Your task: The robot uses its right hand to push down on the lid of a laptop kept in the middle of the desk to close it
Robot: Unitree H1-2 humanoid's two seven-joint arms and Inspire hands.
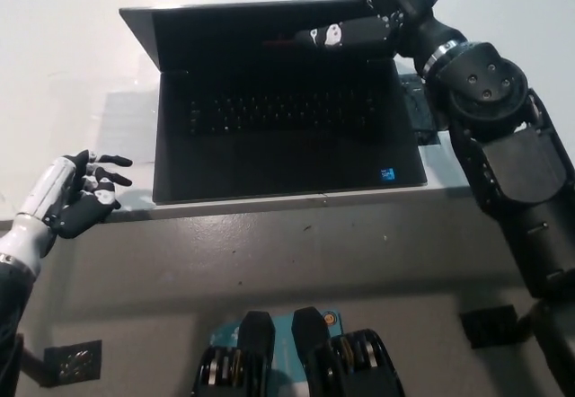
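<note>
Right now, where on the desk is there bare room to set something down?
The widest bare patch lies left of the laptop, running from the resting left hand back to the far edge of the desk. It is crowded right of the laptop: a small dark object sits there, under the black arm, whose right hand is at the lid.

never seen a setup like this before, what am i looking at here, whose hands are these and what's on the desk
This is one picture from a camera on a humanoid robot's head, looking steeply down at a pale desk. An open black laptop sits in the middle of it, screen dark. The black right hand reaches over the top edge of the laptop's lid, fingers spread, gripping nothing; exact contact is hard to tell. The white left hand rests at the desk's near left edge, open and empty. A small dark flat item lies beside the laptop's right side.
</note>
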